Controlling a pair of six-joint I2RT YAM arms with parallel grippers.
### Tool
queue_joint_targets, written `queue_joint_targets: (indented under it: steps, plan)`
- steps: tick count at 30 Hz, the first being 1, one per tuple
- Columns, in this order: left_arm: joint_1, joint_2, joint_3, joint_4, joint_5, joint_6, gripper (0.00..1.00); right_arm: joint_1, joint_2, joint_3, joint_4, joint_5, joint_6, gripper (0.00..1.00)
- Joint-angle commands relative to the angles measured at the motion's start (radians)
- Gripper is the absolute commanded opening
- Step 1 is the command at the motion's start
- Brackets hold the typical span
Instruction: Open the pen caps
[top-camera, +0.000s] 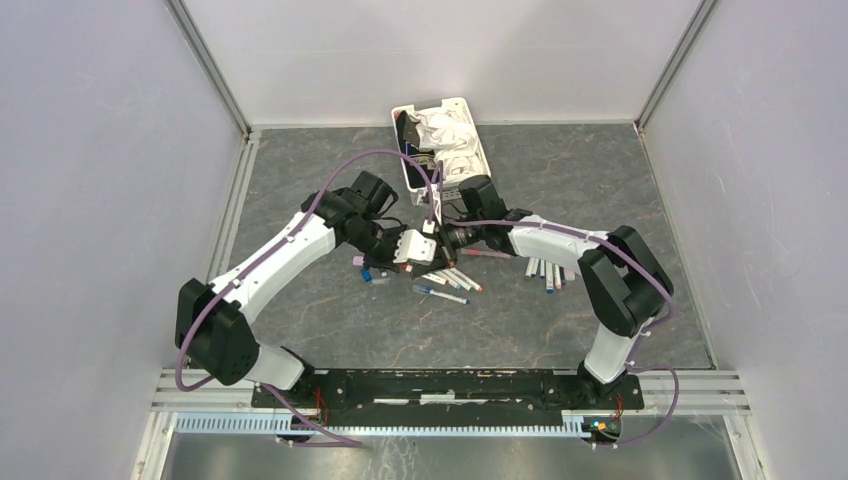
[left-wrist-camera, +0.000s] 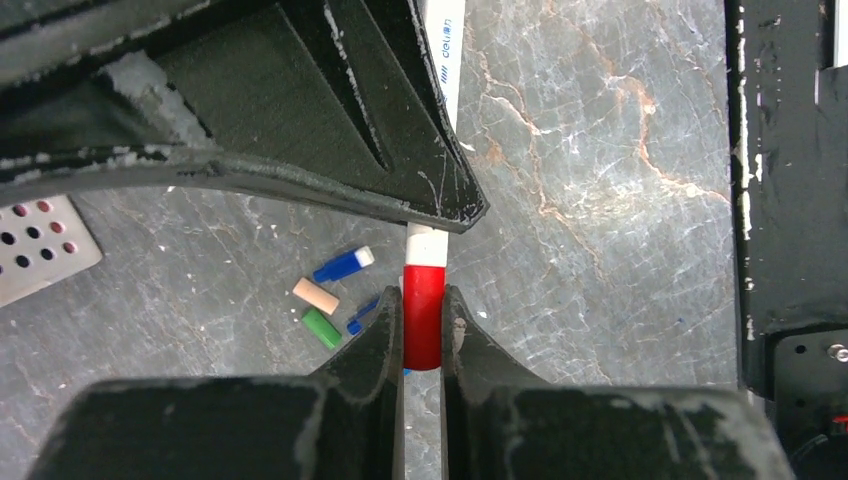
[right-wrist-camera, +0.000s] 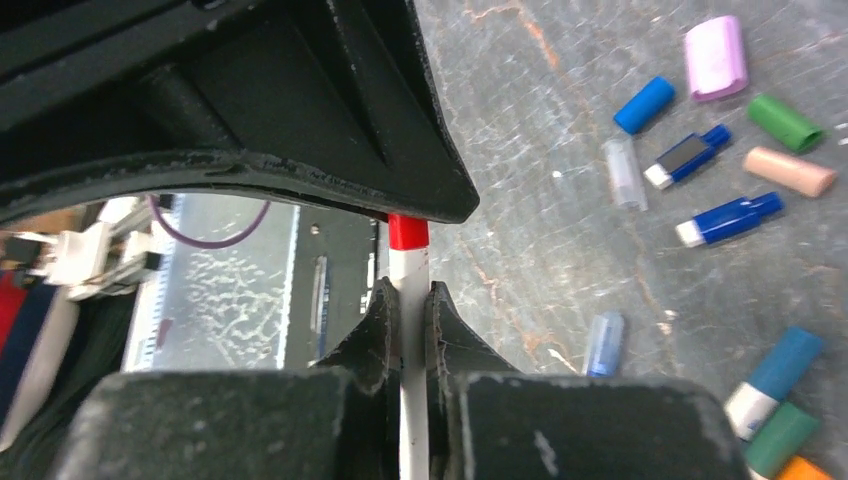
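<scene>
Seen from above, the left claw and the right claw meet tip to tip over the middle of the grey desk, just in front of the white basket. Several pens lie on the desk just below the claws, and loose caps lie to their left.

In the left wrist view, the left claw is pinched almost fully closed on the red cap, with one pad on each side. The cap sits on the white-barrelled pen with no gap visible, and the barrel runs on behind the right claw's black finger.

In the right wrist view, the right claw is clamped just as narrowly on the white barrel. The red cap shows just past its fingertips. Blue, green, pink and peach caps lie scattered on the desk to the right.
</scene>
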Motion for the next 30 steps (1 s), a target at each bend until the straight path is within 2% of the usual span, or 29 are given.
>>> queue_joint_targets:
  steps: [1, 3, 6, 9, 11, 18, 24, 27, 30]
  plan:
    - [0.118, -0.011, 0.056, -0.015, -0.077, 0.131, 0.02, -0.047, -0.064, -0.067, -0.163, 0.100, -0.126, 0.00]
    - [0.189, 0.007, 0.082, -0.035, -0.093, 0.179, 0.02, -0.068, -0.082, -0.098, -0.219, 0.141, -0.170, 0.00]
    - [0.252, 0.022, 0.091, -0.028, -0.137, 0.225, 0.02, -0.095, -0.120, -0.157, -0.212, 0.177, -0.176, 0.00]
    - [0.267, 0.021, 0.043, 0.028, -0.164, 0.228, 0.02, -0.125, -0.142, -0.169, -0.251, 0.225, -0.207, 0.00]
    - [0.268, 0.025, 0.014, 0.063, -0.130, 0.192, 0.02, -0.161, -0.174, -0.177, -0.248, 0.281, -0.191, 0.00]
    - [0.261, 0.100, -0.111, 0.264, -0.041, 0.014, 0.02, -0.317, -0.319, -0.257, -0.209, 0.738, -0.054, 0.00]
    - [0.251, 0.184, -0.166, 0.366, -0.077, -0.052, 0.02, -0.436, -0.419, -0.380, -0.144, 0.948, 0.009, 0.00]
    - [0.244, 0.216, -0.170, 0.385, -0.078, -0.074, 0.07, -0.466, -0.445, -0.423, -0.117, 1.034, 0.021, 0.00]
    - [0.234, 0.233, -0.172, 0.391, -0.077, -0.088, 0.17, -0.473, -0.444, -0.437, -0.107, 1.093, 0.019, 0.00]
